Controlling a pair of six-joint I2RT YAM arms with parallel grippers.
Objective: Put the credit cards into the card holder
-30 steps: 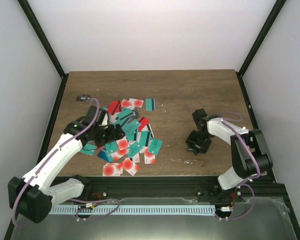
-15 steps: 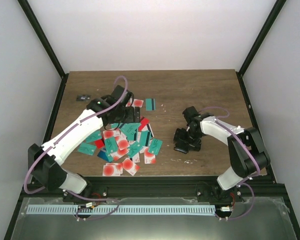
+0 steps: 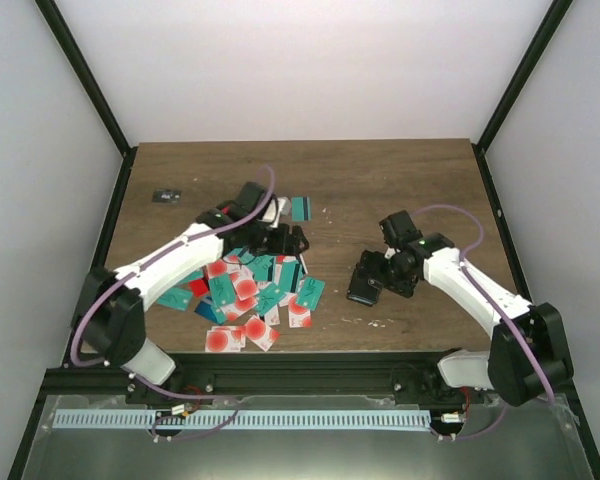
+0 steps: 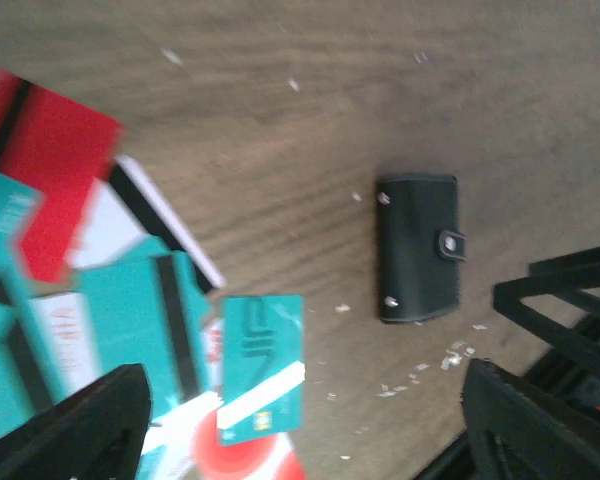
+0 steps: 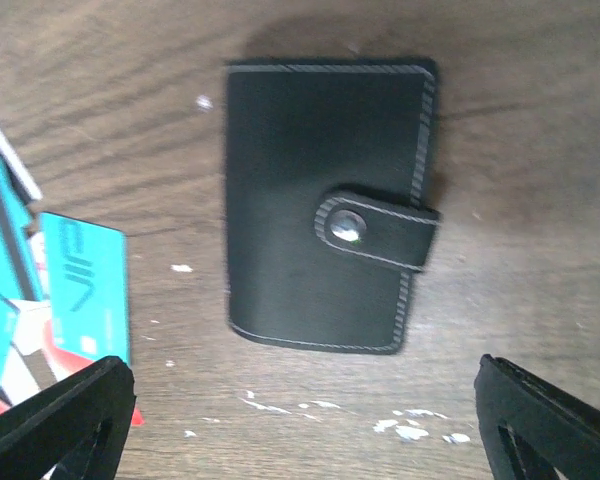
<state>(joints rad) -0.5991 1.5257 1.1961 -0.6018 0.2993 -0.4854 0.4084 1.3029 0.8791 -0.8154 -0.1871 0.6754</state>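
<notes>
The credit cards [image 3: 248,288] lie in a loose pile of teal, red and white ones on the left half of the wooden table. In the left wrist view the same credit cards [image 4: 130,320] fill the left side. My left gripper [image 3: 288,241] hangs open over the pile's upper right edge, its fingers [image 4: 80,430] empty. The card holder [image 3: 363,285] lies flat, black, its snap tab fastened. It shows as a black card holder [image 4: 418,248] right of the cards. My right gripper [image 3: 385,272] hovers open just above the card holder [image 5: 320,200], nothing between its fingers [image 5: 55,420].
A tiny dark grey object [image 3: 165,195] lies at the table's far left. One teal card [image 5: 80,285] sits left of the holder. White crumbs [image 5: 410,430] speckle the wood near it. Black frame posts [image 3: 500,100] and white walls enclose the table.
My left arm has swung from the pile's left side across to its upper right edge. My right arm has shifted and lifted, and the card holder now shows beside its fingers.
</notes>
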